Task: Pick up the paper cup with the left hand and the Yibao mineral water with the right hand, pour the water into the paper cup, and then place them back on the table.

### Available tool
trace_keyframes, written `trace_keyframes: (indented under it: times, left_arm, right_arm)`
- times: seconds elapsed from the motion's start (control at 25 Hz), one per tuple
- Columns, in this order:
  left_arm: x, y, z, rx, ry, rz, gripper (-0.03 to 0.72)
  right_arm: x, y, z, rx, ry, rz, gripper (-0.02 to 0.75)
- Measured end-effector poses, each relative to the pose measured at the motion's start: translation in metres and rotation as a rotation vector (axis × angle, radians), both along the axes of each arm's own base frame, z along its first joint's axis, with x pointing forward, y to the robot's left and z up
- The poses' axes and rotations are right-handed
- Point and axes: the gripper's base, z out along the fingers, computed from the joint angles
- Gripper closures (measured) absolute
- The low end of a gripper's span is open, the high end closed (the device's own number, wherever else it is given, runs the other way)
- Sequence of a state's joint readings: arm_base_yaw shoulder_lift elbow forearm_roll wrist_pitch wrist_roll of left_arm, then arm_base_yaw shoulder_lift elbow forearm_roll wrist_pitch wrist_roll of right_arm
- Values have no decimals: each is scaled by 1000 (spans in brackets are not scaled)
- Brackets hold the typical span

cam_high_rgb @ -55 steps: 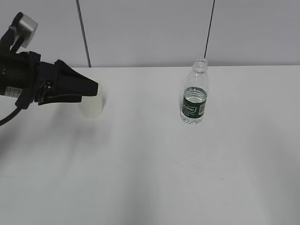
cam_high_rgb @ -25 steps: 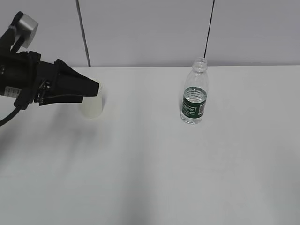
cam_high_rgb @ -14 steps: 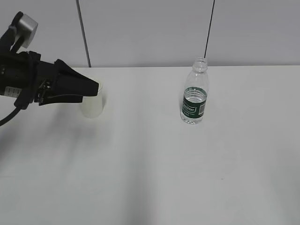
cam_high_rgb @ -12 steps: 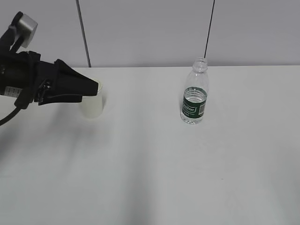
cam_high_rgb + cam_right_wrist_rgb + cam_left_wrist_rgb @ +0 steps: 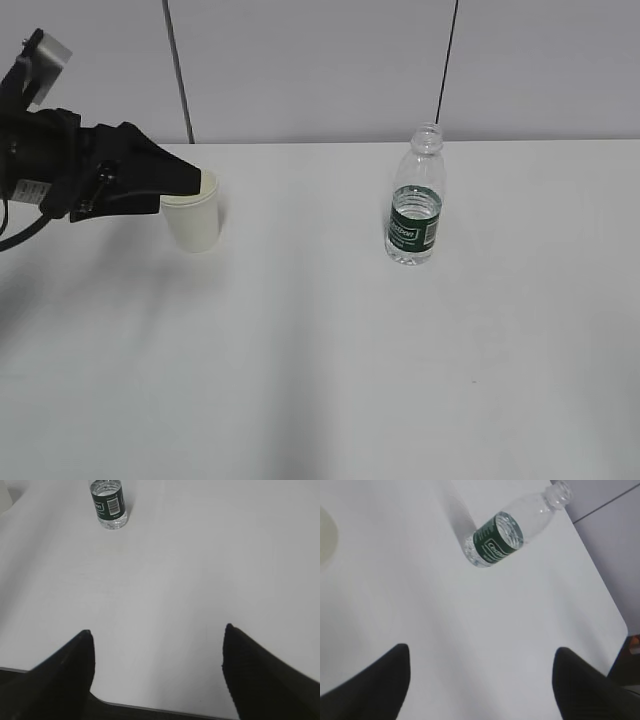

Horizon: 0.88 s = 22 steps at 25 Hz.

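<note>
The paper cup [image 5: 195, 226] stands upright on the white table [image 5: 330, 350] at the left. My left gripper [image 5: 197, 183] hangs just over the cup's rim on its left side. In the left wrist view the left gripper [image 5: 481, 650] is open with only bare table between its fingers, and the cup [image 5: 326, 535] shows as a sliver at the left edge, outside the jaws. The Yibao mineral water [image 5: 415, 200] stands upright and capless right of centre, untouched; the bottle [image 5: 512, 527] also shows in the left wrist view. My right gripper [image 5: 157, 630] is open over the table's near edge, far from the bottle [image 5: 108, 504].
A grey wall with two dark vertical seams [image 5: 178, 70] rises behind the table's back edge. The table's near edge [image 5: 150, 709] runs under my right gripper. The table's right corner [image 5: 619, 625] shows in the left wrist view.
My left gripper has drawn back a little to the left, uncovering more of the cup's rim. The cup and bottle have not moved.
</note>
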<state>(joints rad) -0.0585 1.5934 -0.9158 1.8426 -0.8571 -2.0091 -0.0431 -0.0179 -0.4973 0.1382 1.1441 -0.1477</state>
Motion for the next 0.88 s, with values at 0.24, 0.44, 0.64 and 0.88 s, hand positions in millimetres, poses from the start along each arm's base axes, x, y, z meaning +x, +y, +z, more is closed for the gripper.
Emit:
trace_keyframes:
  times: [0.24, 0.44, 0.64, 0.88]
  left_arm:
    - [11, 11, -3, 55, -2, 171, 158]
    - [17, 24, 7, 128, -88, 322, 159]
    - [13, 31, 26, 152, -176, 395, 160]
    - [17, 37, 27, 188, -203, 462, 160]
  right_arm:
    - [0, 0, 0, 0, 0, 0, 153]
    - [0, 0, 0, 0, 0, 0, 153]
    - [0, 0, 0, 0, 0, 0, 153]
    - [0, 0, 0, 0, 0, 0, 153]
